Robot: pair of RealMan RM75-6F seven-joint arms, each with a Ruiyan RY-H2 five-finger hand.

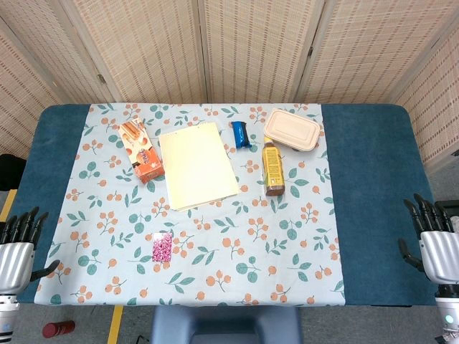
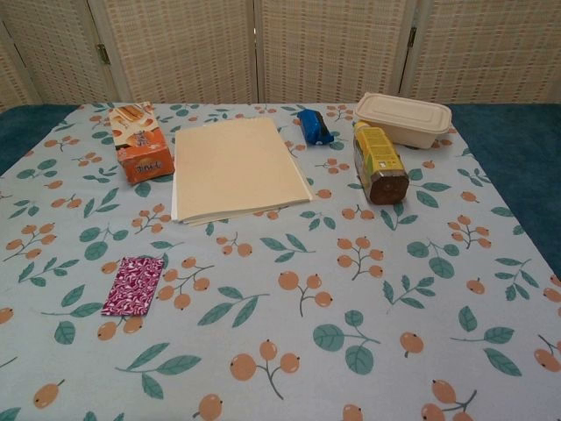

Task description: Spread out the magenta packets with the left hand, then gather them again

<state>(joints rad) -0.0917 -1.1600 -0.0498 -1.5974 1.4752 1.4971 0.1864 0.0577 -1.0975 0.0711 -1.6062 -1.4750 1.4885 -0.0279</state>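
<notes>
Head view: nearest the cam, the left hand [image 1: 20,247] sits off the table's left edge w/ fingers apart, holding nothing. The right hand [image 1: 432,240] sits off the right edge, same way. The magenta packets [image 1: 162,246] lie in one neat stack on the flowery tablecloth [image 1: 287,251], near the front, left of the middle. Further back: orange snack box [image 1: 142,149], cream folder [image 1: 196,164], blue wrapper [image 1: 241,134], a bottle [image 1: 272,167] on its side, a tan lunch box [image 1: 292,130].

Chest view: packets [image 2: 134,285] nearest, front left. Folder [image 2: 234,167] behind them. No hands seen here.
</notes>
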